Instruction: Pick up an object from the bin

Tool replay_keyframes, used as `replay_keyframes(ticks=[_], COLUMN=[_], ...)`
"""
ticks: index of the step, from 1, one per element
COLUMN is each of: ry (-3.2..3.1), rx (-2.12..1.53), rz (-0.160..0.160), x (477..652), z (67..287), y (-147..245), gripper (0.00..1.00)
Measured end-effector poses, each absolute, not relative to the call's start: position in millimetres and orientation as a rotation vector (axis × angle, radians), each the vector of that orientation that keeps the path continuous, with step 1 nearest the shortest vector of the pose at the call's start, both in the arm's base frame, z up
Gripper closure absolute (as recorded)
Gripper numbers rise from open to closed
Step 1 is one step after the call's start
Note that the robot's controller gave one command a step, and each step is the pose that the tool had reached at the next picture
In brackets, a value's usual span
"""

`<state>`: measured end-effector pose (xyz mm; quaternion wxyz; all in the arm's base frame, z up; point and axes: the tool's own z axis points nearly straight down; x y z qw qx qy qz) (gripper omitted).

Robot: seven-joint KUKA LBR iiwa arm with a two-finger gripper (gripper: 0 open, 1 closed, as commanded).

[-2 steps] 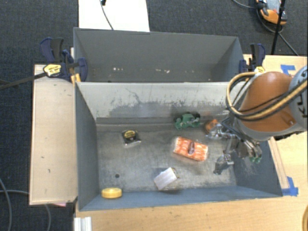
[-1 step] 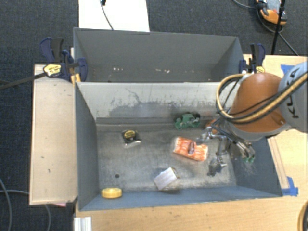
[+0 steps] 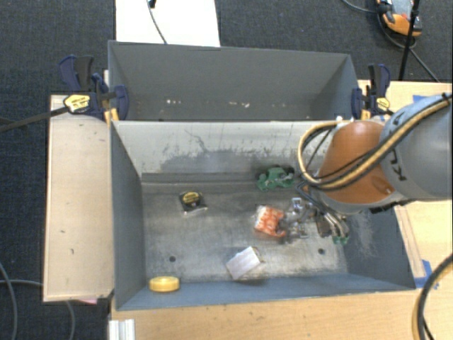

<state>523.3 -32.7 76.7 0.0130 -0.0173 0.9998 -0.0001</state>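
Orange wrist cover (image 3: 354, 165) hides part of the bin's (image 3: 212, 154) right side. Under it the gripper (image 3: 301, 222) sits low, just beside an orange packet (image 3: 267, 222) right of the floor's centre; open or closed, I cannot tell. Apart lie a white block (image 3: 244, 262), a green lump (image 3: 274, 179) and a yellow disc (image 3: 164, 283).

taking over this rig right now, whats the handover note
The tool is low in the bin, right of centre, beside the orange packet; open or shut cannot be told.
Other things: green toy behind it, black-and-yellow item to the left, pale block in front, yellow disc in the front-left corner.
Done: nothing is lifted yet.
Left: grip one thing and raise it out.
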Motion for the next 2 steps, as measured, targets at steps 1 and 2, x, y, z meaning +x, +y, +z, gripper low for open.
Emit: replay_keyframes(ticks=[1, 2], ry=[3.115, 3.136], rx=[-0.056, -0.138], rz=[0.000, 0.000], x=[523.3, 526.3], z=[77, 193], y=[-33, -17], gripper=[1.00, 1.00])
